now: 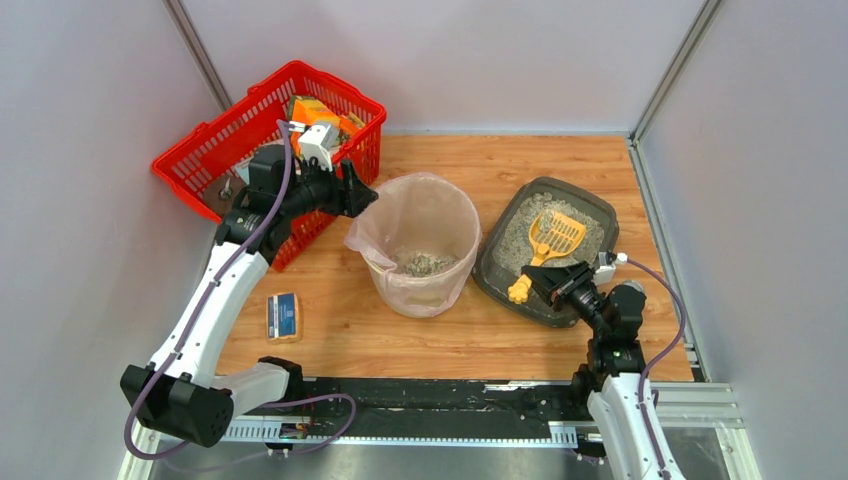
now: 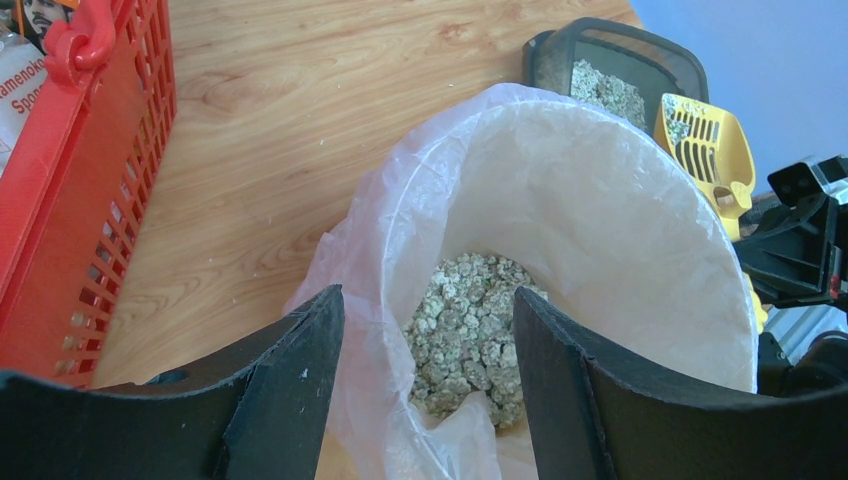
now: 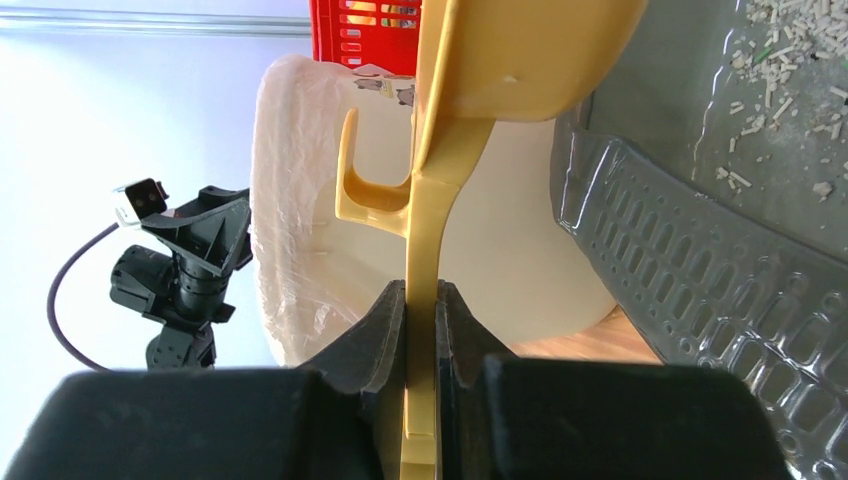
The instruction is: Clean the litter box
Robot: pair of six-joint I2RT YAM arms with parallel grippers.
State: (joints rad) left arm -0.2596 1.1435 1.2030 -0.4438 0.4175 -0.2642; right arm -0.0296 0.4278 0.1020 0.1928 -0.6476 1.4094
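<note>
The dark grey litter box [image 1: 594, 205] with pale gravelly litter lies right of the round beige bin [image 1: 418, 243]. My right gripper [image 1: 549, 283] is shut on the handle of a yellow slotted scoop [image 1: 555, 236], whose head rests over the litter. In the right wrist view the handle [image 3: 421, 330] is clamped between the jaws, with the litter box wall [image 3: 690, 260] to the right. My left gripper [image 1: 362, 197] is open at the bin's left rim. In the left wrist view its fingers [image 2: 310, 370] straddle the bin's bag liner [image 2: 370, 300], with clumps of litter [image 2: 470, 325] in the bin.
A red mesh basket [image 1: 265, 140] with packets stands at the back left, close behind the left arm. A small blue-and-white card [image 1: 284, 315] lies on the wooden table near the left arm. Grey walls enclose the table on three sides.
</note>
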